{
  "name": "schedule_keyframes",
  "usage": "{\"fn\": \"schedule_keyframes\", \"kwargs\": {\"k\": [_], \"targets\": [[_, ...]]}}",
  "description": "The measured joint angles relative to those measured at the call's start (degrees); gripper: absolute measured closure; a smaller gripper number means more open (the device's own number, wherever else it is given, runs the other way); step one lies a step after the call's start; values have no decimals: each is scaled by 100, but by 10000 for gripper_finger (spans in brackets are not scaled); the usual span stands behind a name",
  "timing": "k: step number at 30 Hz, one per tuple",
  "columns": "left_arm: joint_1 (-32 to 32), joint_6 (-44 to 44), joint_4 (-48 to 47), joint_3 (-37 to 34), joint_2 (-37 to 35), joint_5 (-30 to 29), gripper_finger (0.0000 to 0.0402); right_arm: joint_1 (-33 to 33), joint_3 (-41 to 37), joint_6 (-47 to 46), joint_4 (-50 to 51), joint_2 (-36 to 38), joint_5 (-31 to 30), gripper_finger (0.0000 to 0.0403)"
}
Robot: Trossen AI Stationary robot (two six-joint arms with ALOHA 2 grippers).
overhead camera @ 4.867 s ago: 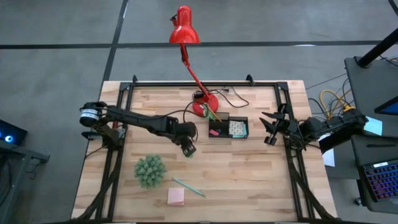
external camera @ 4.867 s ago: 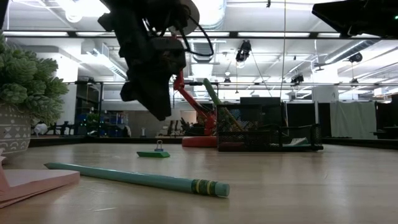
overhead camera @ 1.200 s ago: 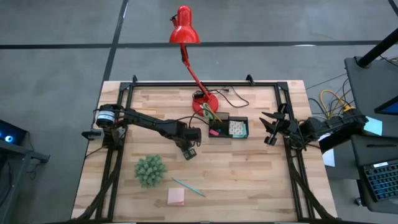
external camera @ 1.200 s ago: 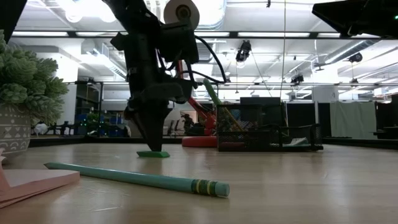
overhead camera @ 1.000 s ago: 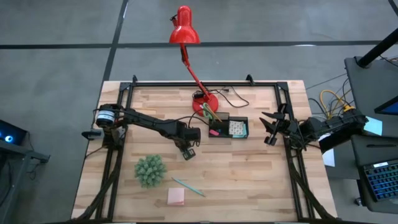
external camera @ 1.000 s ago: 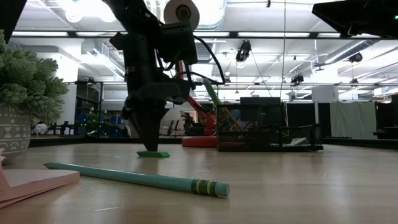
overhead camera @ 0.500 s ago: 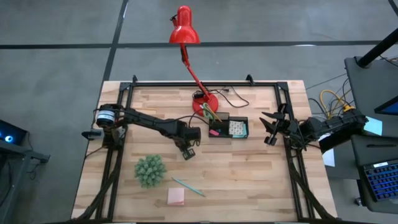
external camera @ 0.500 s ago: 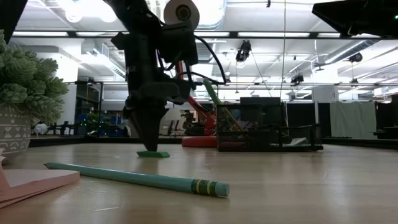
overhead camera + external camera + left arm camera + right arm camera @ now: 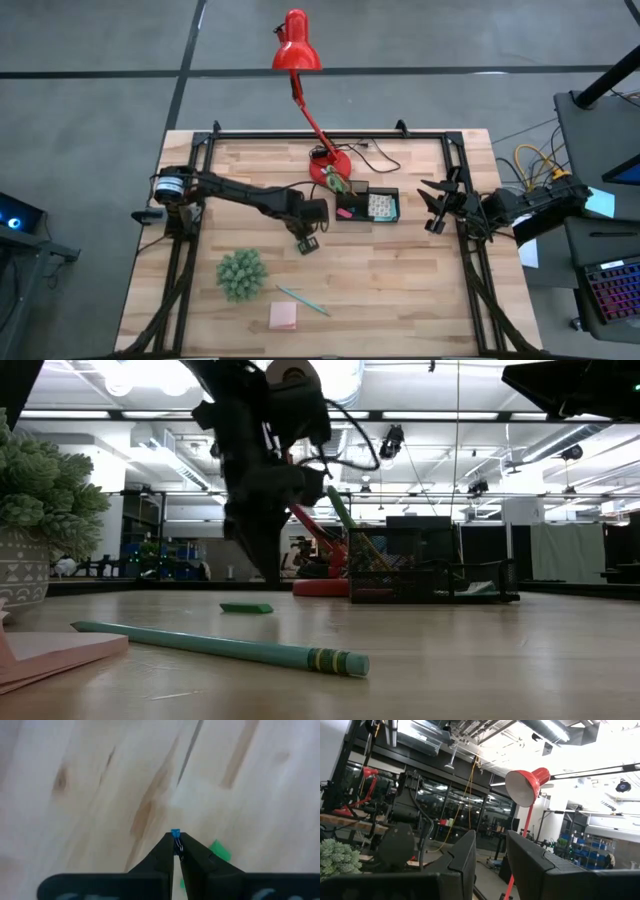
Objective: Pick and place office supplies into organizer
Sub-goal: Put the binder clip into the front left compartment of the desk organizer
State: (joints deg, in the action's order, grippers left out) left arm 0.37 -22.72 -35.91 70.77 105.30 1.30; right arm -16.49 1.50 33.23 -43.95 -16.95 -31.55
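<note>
A tiny blue piece (image 9: pixel 175 834) sits pinched at the very tips of the left gripper (image 9: pixel 176 845), whose fingers are clenched together on it above bare wood; a small green piece (image 9: pixel 246 607) lies flat on the table (image 9: pixel 400 290) just beside and below that gripper, not touching it; in the high view the left gripper (image 9: pixel 308 243) hangs near the table's middle, close to the organizer's near left corner; the organizer (image 9: pixel 366 206), a black tray, stands just in front of the red lamp base (image 9: pixel 330 171) toward the far edge, with a light-blue pad (image 9: pixel 380 206) in one compartment, a pink piece (image 9: pixel 345 212) in another and green-handled scissors (image 9: pixel 338 183) upright at its far left corner; the teal pen (image 9: pixel 220 647) and the pink sticky pad (image 9: pixel 283 316) lie near the front edge, beside the potted green succulent (image 9: pixel 241 274); wide open wood stretches across the right front of the table; the right gripper (image 9: pixel 432 205) waits at the right edge, its fingers parted on nothing.
</note>
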Motion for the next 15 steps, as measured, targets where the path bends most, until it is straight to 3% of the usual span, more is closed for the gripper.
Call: {"fn": "schedule_keyframes", "kwargs": {"k": [9,15], "targets": [[4,1131,1289,199,-2,-30,396,2,0,0,-1,0,0,303],[6,1646,2198,151,33,-522,396,2,2,0,-1,0,0,303]]}}
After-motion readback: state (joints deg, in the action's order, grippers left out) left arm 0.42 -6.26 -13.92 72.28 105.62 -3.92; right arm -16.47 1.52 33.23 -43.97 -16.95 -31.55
